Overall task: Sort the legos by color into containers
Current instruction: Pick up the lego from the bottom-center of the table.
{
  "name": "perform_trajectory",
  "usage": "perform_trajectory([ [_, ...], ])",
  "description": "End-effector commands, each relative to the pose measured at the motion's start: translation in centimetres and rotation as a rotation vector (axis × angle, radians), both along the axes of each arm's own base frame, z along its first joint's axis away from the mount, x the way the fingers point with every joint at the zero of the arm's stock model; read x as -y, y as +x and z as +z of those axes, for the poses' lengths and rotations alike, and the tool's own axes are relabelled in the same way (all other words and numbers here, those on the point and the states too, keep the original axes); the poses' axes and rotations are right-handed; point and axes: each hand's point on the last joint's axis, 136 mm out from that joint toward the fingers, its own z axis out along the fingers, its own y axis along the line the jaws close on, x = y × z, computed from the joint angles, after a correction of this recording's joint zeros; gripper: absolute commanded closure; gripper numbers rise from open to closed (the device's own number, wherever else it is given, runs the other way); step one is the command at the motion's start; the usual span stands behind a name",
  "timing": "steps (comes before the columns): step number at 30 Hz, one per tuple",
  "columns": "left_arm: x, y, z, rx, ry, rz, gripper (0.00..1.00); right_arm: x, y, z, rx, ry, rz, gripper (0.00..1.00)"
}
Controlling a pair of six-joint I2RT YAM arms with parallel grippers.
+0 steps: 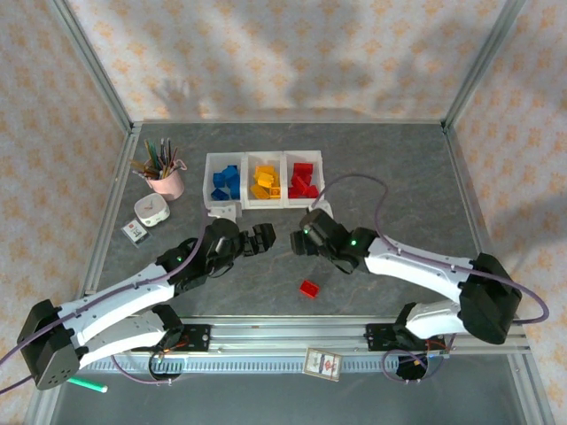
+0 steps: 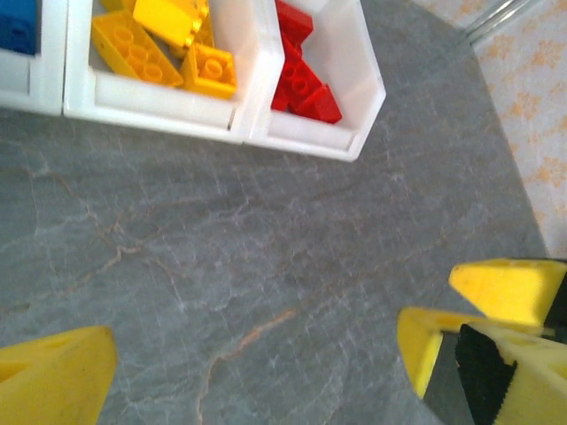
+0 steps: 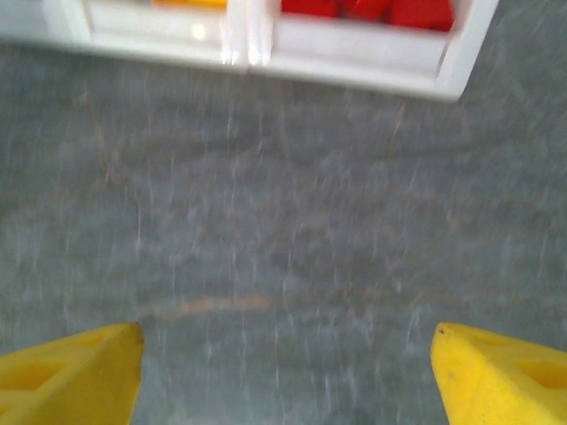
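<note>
Three joined white bins form one low tray (image 1: 264, 205) at the far middle of the grey stone-patterned table (image 1: 399, 177).
- Left bin: blue bricks (image 1: 226, 181).
- Middle bin: yellow-orange bricks (image 1: 265, 181).
- Right bin: red bricks (image 1: 303, 180).
- Each bin holds one colour only, as far as the overhead view lets me tell.

One loose red brick (image 1: 308, 288) lies on the bare table, well short of the tray. It sits between the two arms, nearer the right forearm, and nothing touches it.

Left gripper (image 2: 257, 372):
- Fingers spread wide, nothing between them.
- It hovers over bare table just in front of the tray.
- Its wrist camera looks onto the tray's near wall, with the yellow-orange and red bins ahead.
- A second yellow piece shows at the right edge of that view. I cannot tell whose it is.

Right gripper (image 3: 288, 372):
- Fingers also wide apart and empty.
- It faces the tray's near wall at the red bin.
- This wrist view is blurred and fine detail is lost.

Overhead, both gripper heads sit close together just near of the tray, and both are well apart from the loose brick.

Other items:
- A pink cup (image 1: 166, 183) of pens stands left of the tray.
- A small white box (image 1: 152, 211) sits just near of the cup.
- A green marker (image 1: 89, 384) lies off the table's near left corner.
</note>
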Motion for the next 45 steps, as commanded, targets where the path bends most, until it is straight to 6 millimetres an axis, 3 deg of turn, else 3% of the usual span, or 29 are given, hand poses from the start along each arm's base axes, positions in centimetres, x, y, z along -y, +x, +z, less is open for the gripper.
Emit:
perform_trajectory([
  [1,-0.9,-1.0,-1.0,-0.027,0.001,0.049,0.01,1.1,-2.4,-1.0,-0.035,-0.009,-0.038,0.15],
  [12,-3.0,-2.6,-3.0,-0.069,-0.010,0.122,0.01,-0.8,-9.2,-5.4,-0.126,-0.057,0.079,0.10],
  [21,-3.5,-3.0,-4.0,-0.088,-0.005,0.132,0.01,0.3,-9.7,-8.7,-0.130,-0.186,0.027,0.11],
  [26,-3.4,-3.0,-4.0,-0.086,-0.005,0.129,0.01,0.7,-9.7,-9.7,-0.134,-0.224,0.023,0.19],
  [33,-3.3,-2.9,-4.0,-0.082,-0.002,0.127,0.01,2.0,-9.1,-10.4,-0.141,-0.267,-0.039,0.37],
  [40,-3.1,-2.8,-3.9,-0.080,0.002,0.121,0.01,1.6,-8.6,-9.8,-0.136,-0.218,-0.039,0.65],
  [45,-3.0,-2.7,-3.8,-0.077,-0.001,0.118,0.01,1.3,-7.9,-8.9,-0.131,-0.180,-0.052,0.74],
])
